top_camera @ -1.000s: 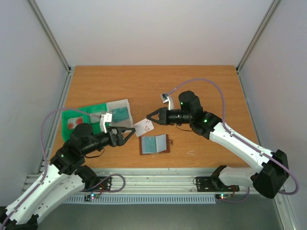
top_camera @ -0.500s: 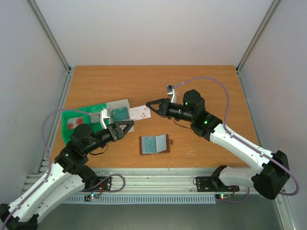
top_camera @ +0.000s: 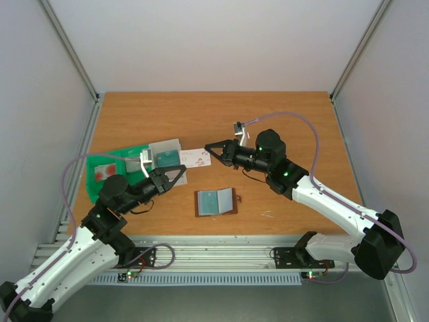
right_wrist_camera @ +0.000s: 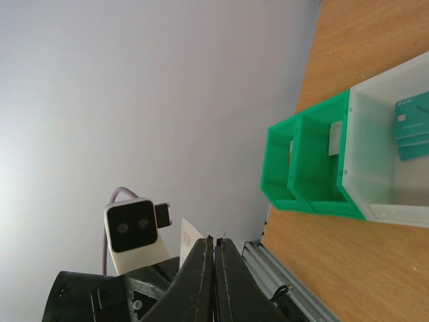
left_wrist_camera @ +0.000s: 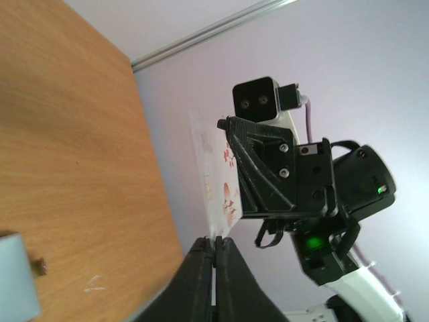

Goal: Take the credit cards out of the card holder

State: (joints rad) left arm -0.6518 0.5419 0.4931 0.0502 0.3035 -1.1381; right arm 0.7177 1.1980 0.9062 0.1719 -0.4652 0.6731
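The brown card holder (top_camera: 216,201) lies open on the table, grey-blue pockets up; a corner of it shows in the left wrist view (left_wrist_camera: 12,283). A white credit card (top_camera: 195,157) with red marks hangs in the air between both arms. My right gripper (top_camera: 207,147) is shut on its far end; the card shows beside those fingers (right_wrist_camera: 188,235). My left gripper (top_camera: 182,170) is shut on the card's near corner (left_wrist_camera: 214,181), jaws pinched together (left_wrist_camera: 216,240). A teal credit card (right_wrist_camera: 412,127) lies in the clear bin.
The green tray (top_camera: 100,159) sits at the table's left, with the clear bin (top_camera: 165,145) against its right side, just left of the held card. In the right wrist view the green compartments (right_wrist_camera: 281,168) hold small pale pieces. Both arms meet above the table's middle.
The right gripper carried the white card up and left, away from the card holder toward the clear bin. The left gripper, open a second ago, followed it and shut on the card's corner.
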